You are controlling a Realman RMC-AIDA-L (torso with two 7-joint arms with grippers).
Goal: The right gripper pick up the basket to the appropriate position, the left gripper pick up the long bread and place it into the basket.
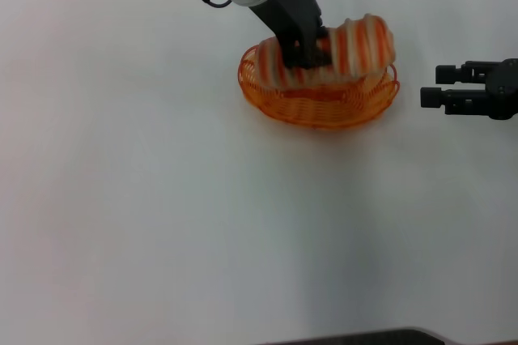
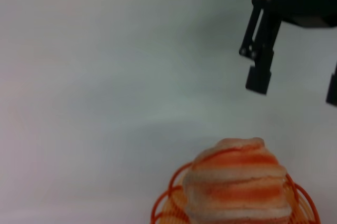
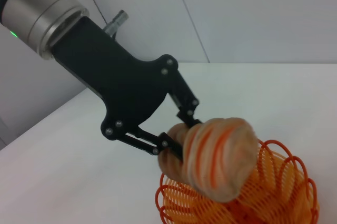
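Observation:
The orange wire basket (image 1: 320,102) stands on the white table. My left gripper (image 1: 302,52) is shut on the long bread (image 1: 356,49), an orange-and-cream striped loaf held tilted over the basket. The loaf's left end is low inside the basket and its right end is raised above the rim. My right gripper (image 1: 429,86) is open and empty, just right of the basket and apart from it. The right wrist view shows the left gripper (image 3: 176,145) clamping the bread (image 3: 218,158) above the basket (image 3: 279,182). The left wrist view shows the bread (image 2: 237,182), the basket rim (image 2: 160,203) and the right gripper (image 2: 294,84).
The white table (image 1: 162,215) spreads around the basket with nothing else on it. A dark edge (image 1: 364,337) runs along the table's front. A white wall (image 3: 253,13) stands behind the table in the right wrist view.

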